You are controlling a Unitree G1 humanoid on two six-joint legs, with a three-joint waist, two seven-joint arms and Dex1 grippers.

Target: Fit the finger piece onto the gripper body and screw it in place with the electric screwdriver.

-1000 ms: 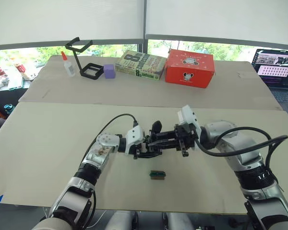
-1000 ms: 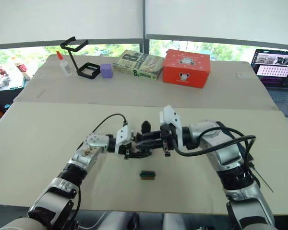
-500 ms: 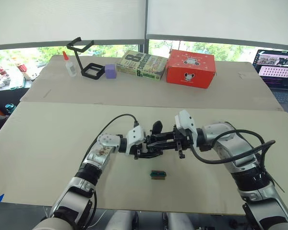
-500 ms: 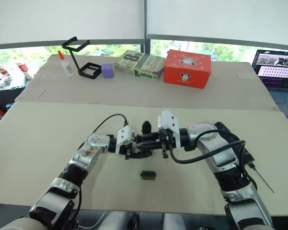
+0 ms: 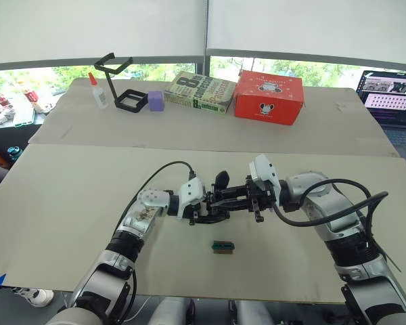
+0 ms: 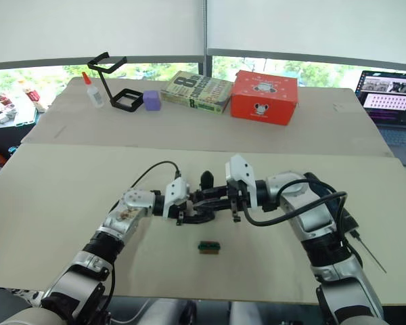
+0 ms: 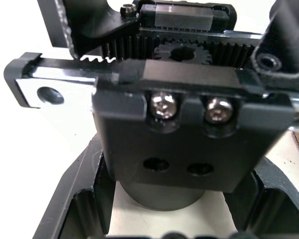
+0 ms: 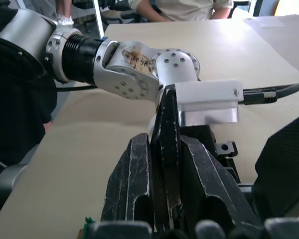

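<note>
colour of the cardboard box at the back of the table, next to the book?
Red, with a small dark printed figure on its front. The box shows best in the left eye view.

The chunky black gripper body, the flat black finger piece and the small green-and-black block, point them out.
chunky black gripper body (image 7: pixel 189 144), left wrist view, its screwed front face
flat black finger piece (image 8: pixel 165 124), right wrist view, its edge
small green-and-black block (image 5: pixel 222 247), left eye view, its top

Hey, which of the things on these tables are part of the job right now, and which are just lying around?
In use:
gripper body, held in the left gripper
finger piece, pinched in the right gripper

Lying about:
green-and-black block
red box
book
purple cube
glue bottle
black stand
laptop
</note>
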